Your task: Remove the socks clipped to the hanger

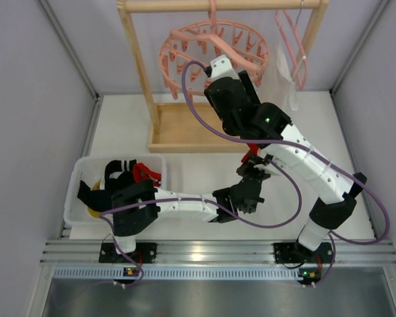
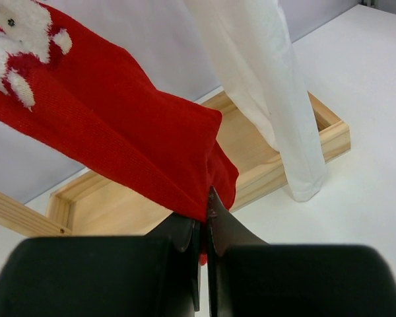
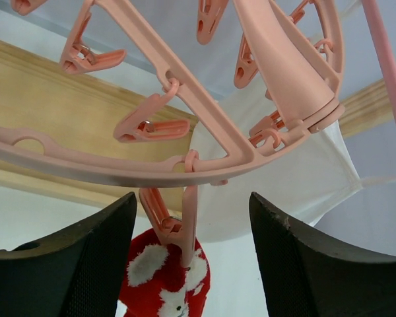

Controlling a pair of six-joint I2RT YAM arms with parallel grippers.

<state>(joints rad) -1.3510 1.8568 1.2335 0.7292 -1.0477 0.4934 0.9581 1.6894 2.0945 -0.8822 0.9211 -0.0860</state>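
Note:
The round pink ring hanger (image 1: pixel 214 49) hangs from the wooden rack; its ring (image 3: pixel 119 168) fills the right wrist view. A red sock with white fluffy patches (image 3: pixel 164 281) hangs from one pink clip (image 3: pixel 175 224). My right gripper (image 3: pixel 191 254) is open, its fingers either side of that clip, just under the ring. My left gripper (image 2: pixel 204 218) is shut on the lower end of the red sock (image 2: pixel 119 139); in the top view it (image 1: pixel 251 173) sits below the right arm, with a bit of red showing (image 1: pixel 251 149).
A white bin (image 1: pixel 79 181) at the left holds several removed socks, black and red (image 1: pixel 145 173). The wooden rack base tray (image 1: pixel 178 129) lies under the hanger. A large white garment (image 2: pixel 264 86) hangs on a plain pink hanger (image 1: pixel 290 39) at the right.

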